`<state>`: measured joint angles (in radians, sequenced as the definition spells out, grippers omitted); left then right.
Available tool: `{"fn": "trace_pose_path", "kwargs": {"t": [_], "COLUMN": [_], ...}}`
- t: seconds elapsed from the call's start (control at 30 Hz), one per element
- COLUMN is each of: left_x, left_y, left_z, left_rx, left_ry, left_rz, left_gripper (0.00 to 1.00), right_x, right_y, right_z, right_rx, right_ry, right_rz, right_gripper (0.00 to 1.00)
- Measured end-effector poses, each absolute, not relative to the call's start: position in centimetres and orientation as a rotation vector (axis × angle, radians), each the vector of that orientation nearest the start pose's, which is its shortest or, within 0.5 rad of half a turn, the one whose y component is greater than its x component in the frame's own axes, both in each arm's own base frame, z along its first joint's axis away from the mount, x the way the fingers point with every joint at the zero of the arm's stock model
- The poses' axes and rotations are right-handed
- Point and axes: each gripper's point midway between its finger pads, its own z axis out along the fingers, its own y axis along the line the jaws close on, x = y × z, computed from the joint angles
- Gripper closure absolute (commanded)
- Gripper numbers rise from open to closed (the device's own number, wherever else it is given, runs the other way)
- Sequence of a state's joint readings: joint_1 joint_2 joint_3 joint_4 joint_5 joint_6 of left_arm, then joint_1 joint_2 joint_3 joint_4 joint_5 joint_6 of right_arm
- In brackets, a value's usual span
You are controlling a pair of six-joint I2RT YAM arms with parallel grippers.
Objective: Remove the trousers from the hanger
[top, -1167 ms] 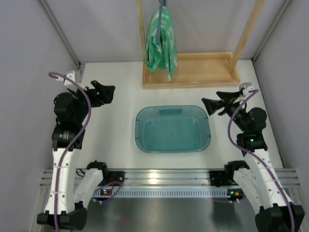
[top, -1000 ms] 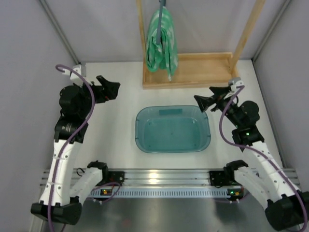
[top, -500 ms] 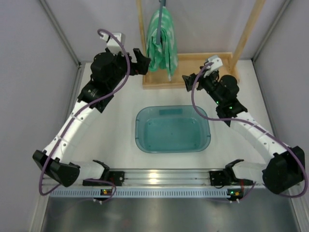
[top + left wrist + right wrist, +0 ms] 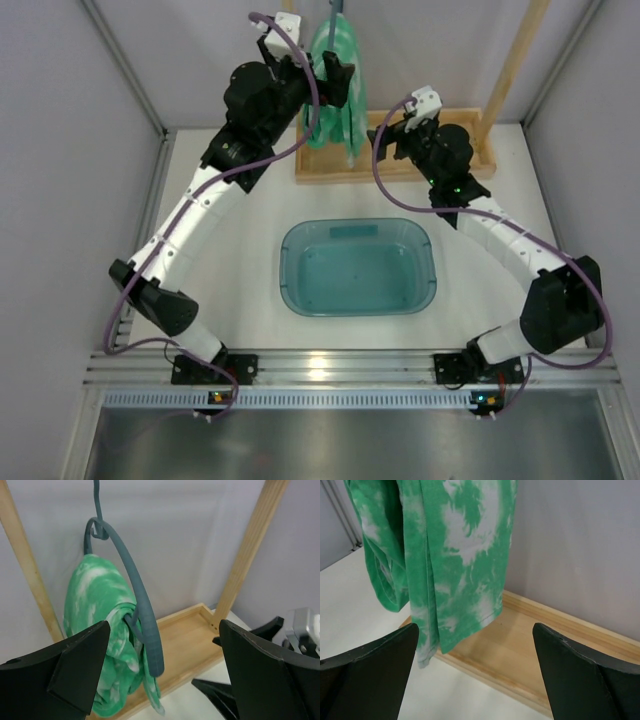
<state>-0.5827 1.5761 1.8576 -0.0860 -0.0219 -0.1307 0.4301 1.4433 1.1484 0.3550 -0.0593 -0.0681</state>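
Marking trousers (image 4: pixel 338 95) as draped through hanger (image 4: pixel 131 587), bunched and folded. Hanging at the far edge inside wooden frame (image 4: pixel 420 150), above its base, well beyond teal tub (image 4: pixel 358 268). Logging left gripper (image 4: pixel 333 75) as spread wide, nothing held, up high just beside the fabric near the hanger's shoulder. Logging right gripper (image 4: pixel 384 142) as spread wide too, nothing held, lower down near the hem, not touching.

Risks, judgement only:
- Could nudge the hanger with a spread finger and set it swinging, spoiling both approaches.
- Could pinch the hanger arm along with the cloth on the left, then lift the whole hanger off its support (out of view) instead of freeing the garment.
- Could grab just one fold on the right and stretch rather than slide, given the tight bunching at the bar.
- Could snag on a frame post when pulling sideways.

View differences:
- Left wrist: gets the hook, the curved arm and the fabric looped round the bar, none of it clear from above.
- Right wrist: gets only the lower legs and hem against the frame base, no hanger.
- Top: gets both arms' reach and the tub's place.
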Motion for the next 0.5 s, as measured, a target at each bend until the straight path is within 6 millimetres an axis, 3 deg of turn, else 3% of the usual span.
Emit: {"fn": "trace_pose_path", "kwargs": {"t": [0.23, 0.33, 0.5], "left_x": [44.9, 46.1, 47.0], "left_y": [-30.1, -30.0, -29.1], "left_z": [49.1, 48.2, 48.2], "left_rx": [0.261, 0.242, 0.201], "left_ry": [1.399, 1.415, 1.419], "left_rz": [-0.437, -0.392, -0.326], "left_gripper": [0.21, 0.39, 0.46], "right_x": [44.6, 44.6, 44.4], "right_y": [21.5, 21.6, 22.2], "right_z": [33.1, 33.3, 34.5], "right_rx": [-0.431, -0.434, -0.444], "right_ry": [1.467, 1.459, 1.407], "right_rz": [0.342, 0.348, 0.381], "right_gripper": [0.01, 0.01, 0.01]}}
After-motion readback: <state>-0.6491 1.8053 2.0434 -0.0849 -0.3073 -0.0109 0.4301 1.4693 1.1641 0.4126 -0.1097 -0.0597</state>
